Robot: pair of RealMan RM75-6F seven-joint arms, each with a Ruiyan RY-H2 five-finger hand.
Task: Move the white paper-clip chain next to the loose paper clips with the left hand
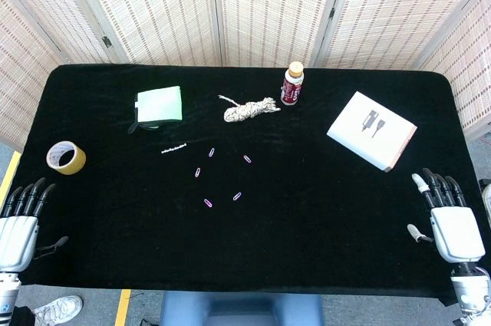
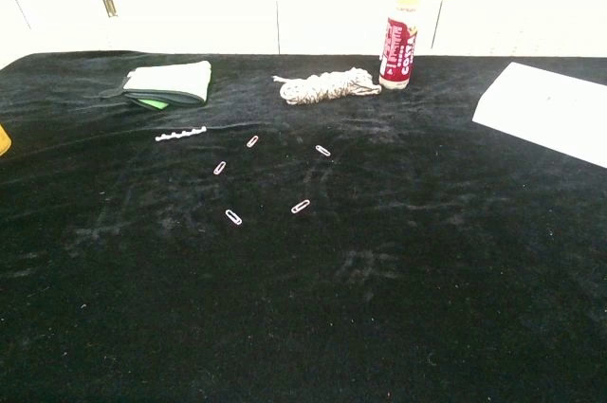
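Held above the near edge of the table (image 1: 322, 265), my left hand (image 1: 19, 226) is at the near left corner with its fingers extended side by side and nothing in them; my right hand (image 1: 449, 222) is likewise at the near right corner, fingers extended and holding nothing. Neither hand appears in the chest view. The task, as I judge it, is not yet begun: no reach, no grasp.

Farther in, left of centre, the loose paper clips (image 1: 222, 180) lie scattered flat on the black cloth, apart from one another. Just beyond their left side lies the white paper-clip chain (image 1: 174, 148), stretched in a short line roughly parallel to the near edge, near the clips but outside their scatter. Left for me: reach in with my left hand, pinch the chain, and set it closer beside the clips.

Toward the left edge stands a tape roll (image 1: 66, 157). Toward the far edge lie a green folded cloth, a bundle of cord (image 1: 249, 109) and an upright bottle (image 1: 292, 84); a white box (image 1: 372, 130) sits toward the right edge.
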